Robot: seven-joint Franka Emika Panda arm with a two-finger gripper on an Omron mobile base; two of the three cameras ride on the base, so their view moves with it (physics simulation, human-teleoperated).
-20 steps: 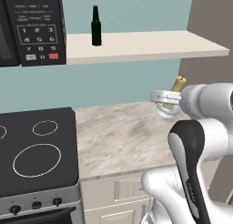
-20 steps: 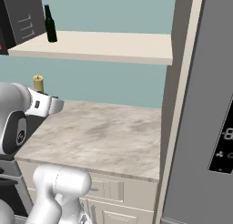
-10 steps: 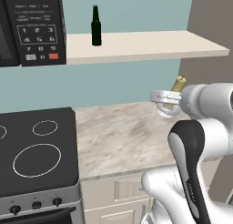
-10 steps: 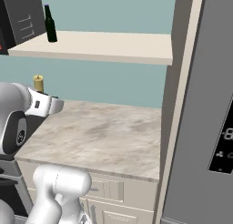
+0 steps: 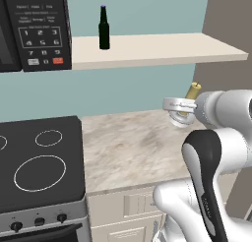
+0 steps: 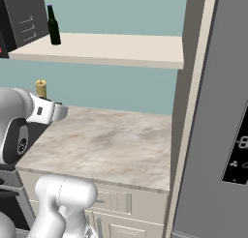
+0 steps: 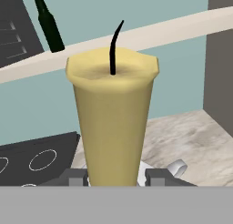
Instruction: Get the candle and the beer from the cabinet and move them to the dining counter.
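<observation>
Candle sits between the two fingertips of the pincer, which is closed narrow on its base, so the pincer is holding it. In the hand view the pale-yellow body rises straight up from the pincer, with the black wick on top. I judge the grip is low, at the dish holder, because this leaves the wax body free and keeps the candle upright.

Seen from the left base view, the candle is off the shelf. It hangs in the air below the shelf's right part and above the marbled surface beside the stove, touching neither. It leans a little there, as the hand is turned. From the right base view its top shows just behind the white wrist.

Beer stands upright on the shelf, toward its left end, just beside the microwave and well apart from the candle. It is untouched; I think it waits there because the arm has one pincer and can carry only one thing.

So the candle part is about half done, in my judgement: it is lifted out but not yet delivered. This marbled surface is joined to the stove, so it is not the dining counter, and the candle should not be put down here. The base probably must drive away first. During that drive the candle may tip if the hand tilts more.
</observation>
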